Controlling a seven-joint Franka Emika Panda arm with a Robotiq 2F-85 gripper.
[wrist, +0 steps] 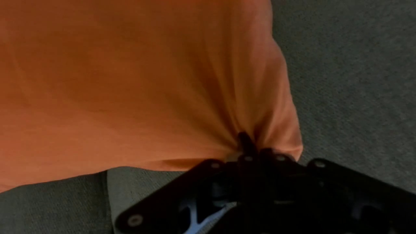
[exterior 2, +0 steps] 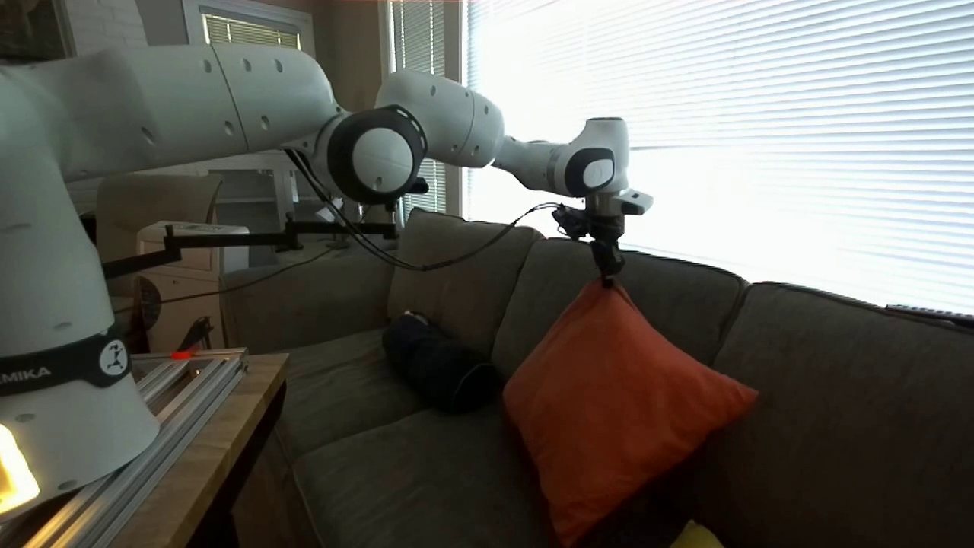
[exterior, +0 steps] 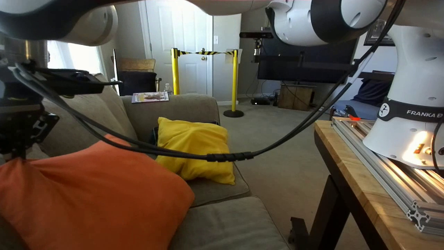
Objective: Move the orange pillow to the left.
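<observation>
The orange pillow (exterior: 114, 198) fills the lower left of an exterior view, its large square face creased toward one corner. In an exterior view the same orange pillow (exterior 2: 624, 403) hangs corner-up against the sofa backrest, tilted. My gripper (exterior 2: 607, 281) points down at that top corner, shut on the fabric. From the wrist view, folds of the orange pillow (wrist: 130, 84) run together into the gripper (wrist: 255, 146), whose dark fingers pinch the cloth close to the corner. Whether the pillow's lower edge rests on the seat cannot be made out.
A mustard-yellow pillow (exterior: 194, 146) leans on the sofa behind the orange one. Farther along the sofa (exterior 2: 380, 457) lies a dark rolled item (exterior 2: 437, 365). Black cables (exterior: 229, 157) droop from the arm. The arm's base stands on a wooden table (exterior: 347, 163) beside the sofa.
</observation>
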